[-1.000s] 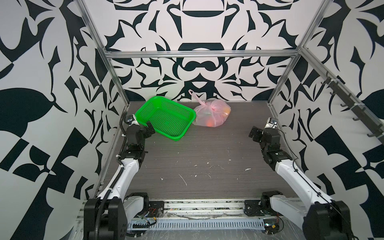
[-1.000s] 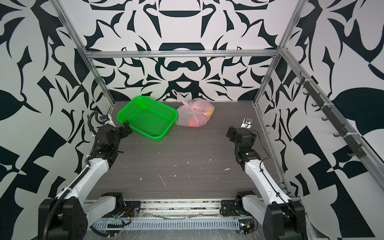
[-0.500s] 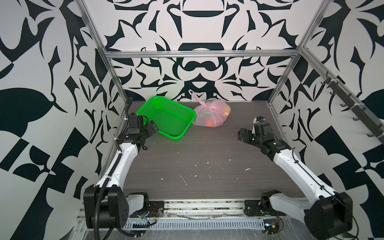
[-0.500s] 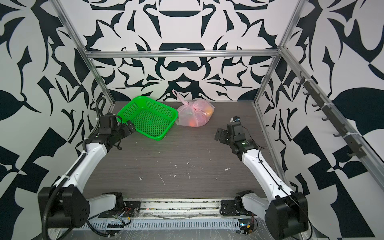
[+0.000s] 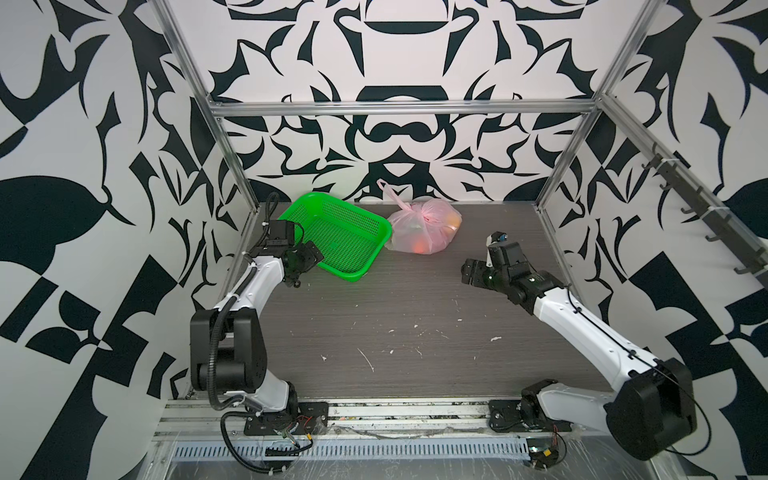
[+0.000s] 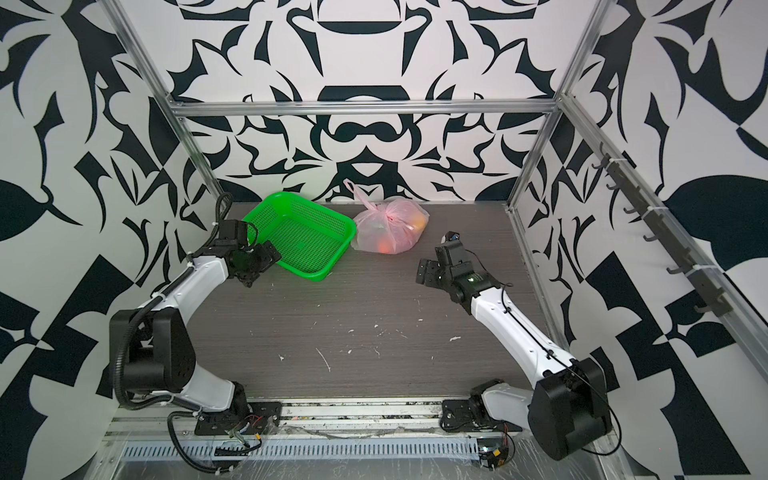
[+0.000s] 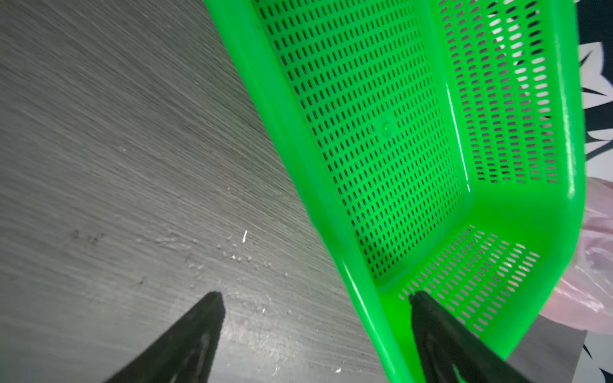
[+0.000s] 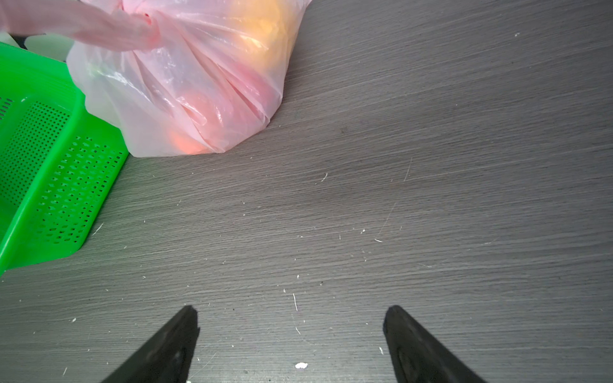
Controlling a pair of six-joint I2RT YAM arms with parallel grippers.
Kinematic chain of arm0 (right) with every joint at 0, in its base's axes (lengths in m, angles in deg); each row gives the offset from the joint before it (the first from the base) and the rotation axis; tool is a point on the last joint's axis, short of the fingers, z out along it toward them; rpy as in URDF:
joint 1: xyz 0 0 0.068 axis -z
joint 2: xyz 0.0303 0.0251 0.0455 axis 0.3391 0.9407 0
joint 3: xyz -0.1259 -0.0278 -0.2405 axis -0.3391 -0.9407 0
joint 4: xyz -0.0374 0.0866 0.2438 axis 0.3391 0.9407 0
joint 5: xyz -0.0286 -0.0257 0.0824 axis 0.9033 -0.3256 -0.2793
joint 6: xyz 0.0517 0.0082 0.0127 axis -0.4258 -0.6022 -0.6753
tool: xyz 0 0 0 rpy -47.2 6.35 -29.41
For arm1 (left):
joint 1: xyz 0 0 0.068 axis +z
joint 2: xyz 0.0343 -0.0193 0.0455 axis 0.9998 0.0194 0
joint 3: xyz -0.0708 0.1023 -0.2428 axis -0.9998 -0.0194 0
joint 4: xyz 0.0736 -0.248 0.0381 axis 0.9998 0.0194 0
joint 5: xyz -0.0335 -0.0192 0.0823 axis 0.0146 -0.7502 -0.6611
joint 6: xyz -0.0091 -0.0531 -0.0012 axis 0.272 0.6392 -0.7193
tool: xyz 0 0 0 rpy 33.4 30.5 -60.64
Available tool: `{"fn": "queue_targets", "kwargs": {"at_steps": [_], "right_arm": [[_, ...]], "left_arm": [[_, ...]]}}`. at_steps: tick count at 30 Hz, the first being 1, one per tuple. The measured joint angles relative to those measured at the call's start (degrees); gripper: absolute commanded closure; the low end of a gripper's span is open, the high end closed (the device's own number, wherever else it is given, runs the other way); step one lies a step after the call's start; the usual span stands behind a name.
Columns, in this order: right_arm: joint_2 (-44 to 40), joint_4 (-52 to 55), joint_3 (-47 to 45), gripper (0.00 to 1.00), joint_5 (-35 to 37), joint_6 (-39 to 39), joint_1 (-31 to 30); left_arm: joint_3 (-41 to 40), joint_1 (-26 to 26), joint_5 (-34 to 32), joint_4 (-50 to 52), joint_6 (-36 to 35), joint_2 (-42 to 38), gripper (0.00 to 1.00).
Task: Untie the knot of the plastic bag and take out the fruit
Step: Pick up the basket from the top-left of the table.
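Left gripper (image 7: 315,295) and right gripper (image 8: 292,308) both stand wide and empty; the plastic bag (image 5: 424,232) is tied.
The plastic bag lies at the middle of the far edge of the desk (image 5: 415,316), just beside the green basket (image 5: 345,272) toward the far left corner. The knot (image 8: 149,21) is on top, and the fruit (image 8: 262,26) shows orange and red through the film. The left gripper is at the basket's near corner, the right gripper in from the right edge, just to the near right of the bag.

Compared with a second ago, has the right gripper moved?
Yes. The right gripper has swung inward, leftward in both top views, and now sits nearer the plastic bag, which has stayed put.
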Motion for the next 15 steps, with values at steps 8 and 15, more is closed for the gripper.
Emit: {"fn": "queue_targets", "kwargs": {"at_steps": [8, 15], "right_arm": [[0.39, -0.26, 0.0, 0.17, -0.79, -0.02, -0.22], [0.68, -0.5, -0.02, 0.2, -1.27, -0.04, -0.37]], "left_arm": [[2.86, 0.33, 0.04, -3.39, 2.21, 6.49, 0.26], [4.07, 0.39, 0.24, -5.68, 3.69, 10.34, 0.35]]}}
